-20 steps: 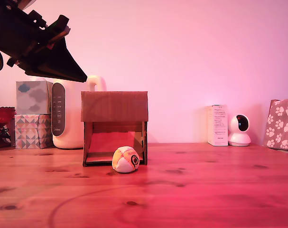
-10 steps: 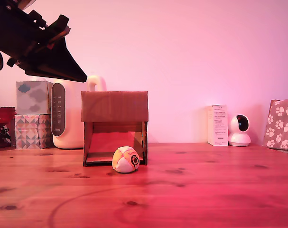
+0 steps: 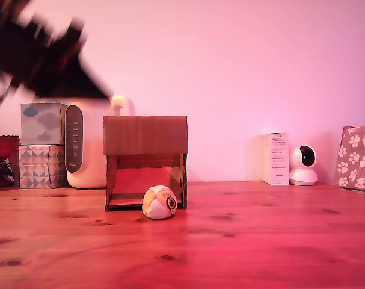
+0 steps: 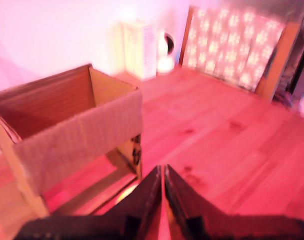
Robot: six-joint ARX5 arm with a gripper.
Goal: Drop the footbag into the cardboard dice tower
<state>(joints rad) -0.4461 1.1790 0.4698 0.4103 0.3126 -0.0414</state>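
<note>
The footbag (image 3: 159, 202), cream, orange and yellow with a round logo, lies on the wooden table just in front of the cardboard dice tower's (image 3: 145, 135) open lower front. A reddish tray shows inside that opening. My gripper (image 3: 101, 93) is a dark motion-blurred shape high at the exterior view's left, above and to the left of the tower. In the wrist view the gripper (image 4: 163, 172) has its two dark fingers pressed together with nothing between them. The tower's open top (image 4: 76, 135) lies just ahead. A pale glow beside the fingers may be the footbag; I cannot tell.
A white appliance (image 3: 89, 144) and two stacked tissue boxes (image 3: 41, 144) stand behind the tower on the exterior view's left, beside a red object (image 3: 2, 150). On the right are a white carton (image 3: 275, 158), a small camera (image 3: 303, 164) and a paw-print box (image 3: 356, 156).
The arm, sharp in the earlier frames, is now smeared by motion at the upper left. The footbag and the tower have not moved.
</note>
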